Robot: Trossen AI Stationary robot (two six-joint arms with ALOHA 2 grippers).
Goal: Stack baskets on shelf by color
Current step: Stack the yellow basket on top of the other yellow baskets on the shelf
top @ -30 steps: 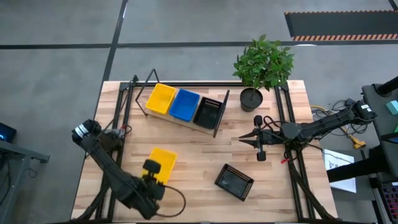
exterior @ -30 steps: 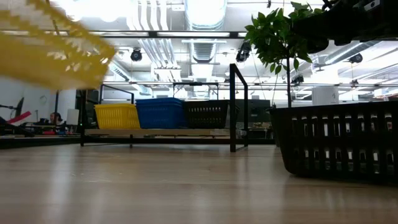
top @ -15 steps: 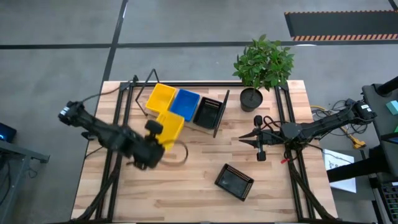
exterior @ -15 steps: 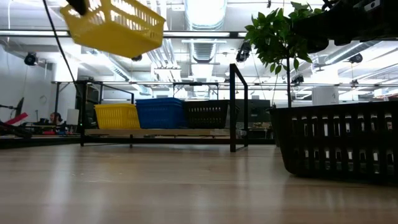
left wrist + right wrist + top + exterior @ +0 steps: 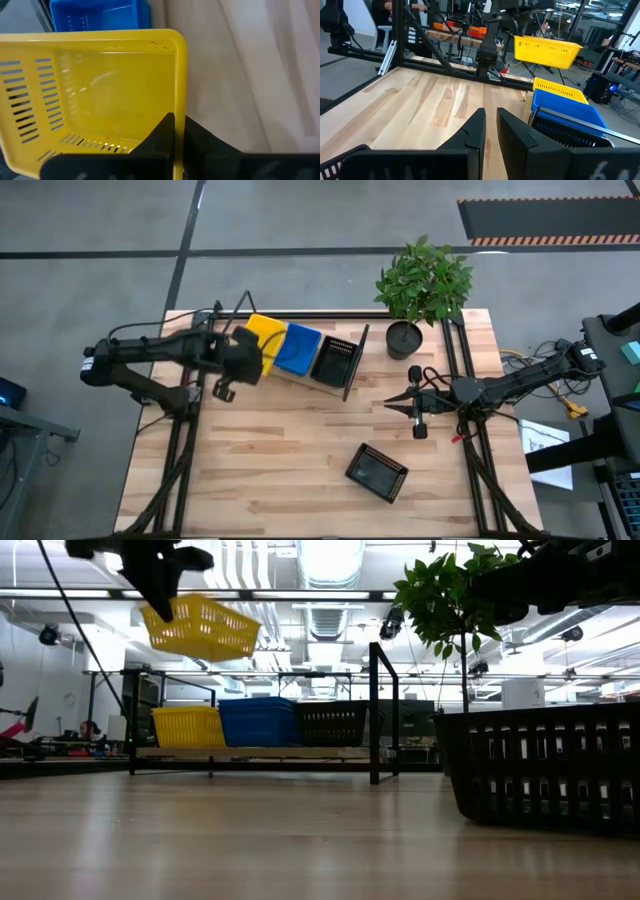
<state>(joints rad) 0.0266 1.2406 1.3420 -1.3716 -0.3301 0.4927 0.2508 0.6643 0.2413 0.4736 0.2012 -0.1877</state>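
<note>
A light, stiff yellow basket (image 5: 198, 628), best pinched by its thin rim, is held aloft above the shelf (image 5: 300, 372) by the closed left gripper (image 5: 176, 131), while the empty right gripper (image 5: 490, 131) is nearly closed.

A bright yellow slotted plastic basket (image 5: 200, 627) hangs above a row of yellow (image 5: 187, 726), blue (image 5: 258, 721) and black (image 5: 333, 724) mesh baskets. Another black slotted basket (image 5: 377, 472) lies on the pale, grain-streaked wooden tabletop (image 5: 290, 440).
</note>
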